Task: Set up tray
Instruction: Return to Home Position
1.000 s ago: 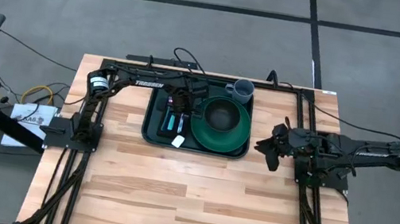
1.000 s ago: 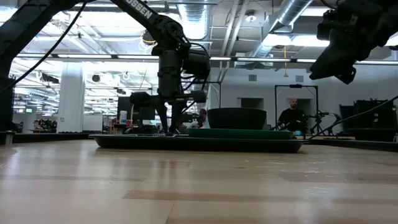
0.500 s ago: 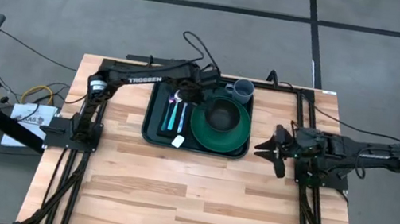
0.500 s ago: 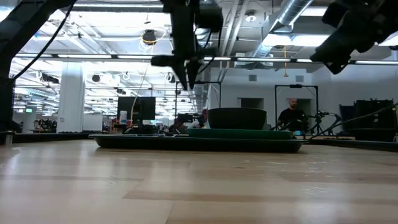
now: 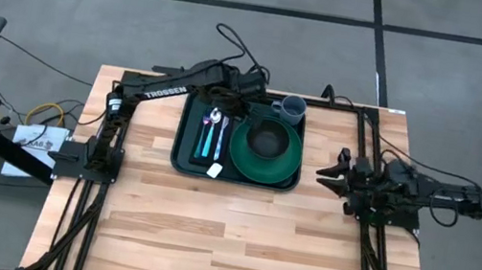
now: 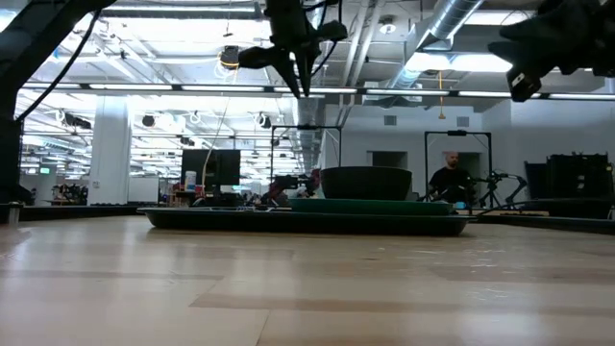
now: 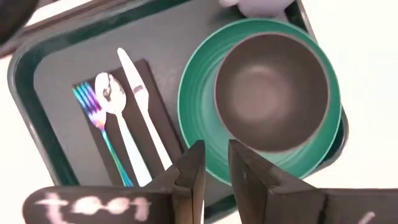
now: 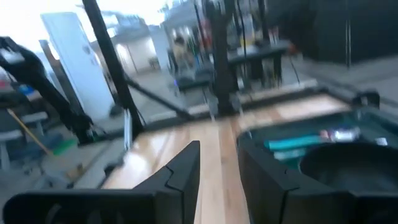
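The dark green tray (image 5: 187, 136) (image 7: 22, 81) lies at the table's far middle. On it sit a round green plate (image 7: 199, 93) with a dark bowl (image 5: 266, 139) (image 7: 270, 90) in it. A fork (image 7: 93, 109), spoon (image 7: 109, 90) and knife (image 7: 140, 118) lie side by side on a flat black rectangle (image 7: 158, 109). My left gripper (image 5: 229, 104) (image 7: 216, 165) hangs high over the tray's far part, narrowly open and empty. My right gripper (image 5: 324, 174) (image 8: 217, 168) waits right of the tray, open and empty.
A grey cup (image 5: 291, 110) stands on the tray in its far right corner. A small white tag (image 5: 214, 169) lies at the tray's near rim. Bare wood fills the near half of the table. A person (image 6: 450, 183) sits far behind the table.
My left gripper has risen from the cutlery on the tray, high above it and a little toward the far edge. The fork, spoon and knife stay lying on the black rectangle. My right arm has drawn back toward the table's right edge.
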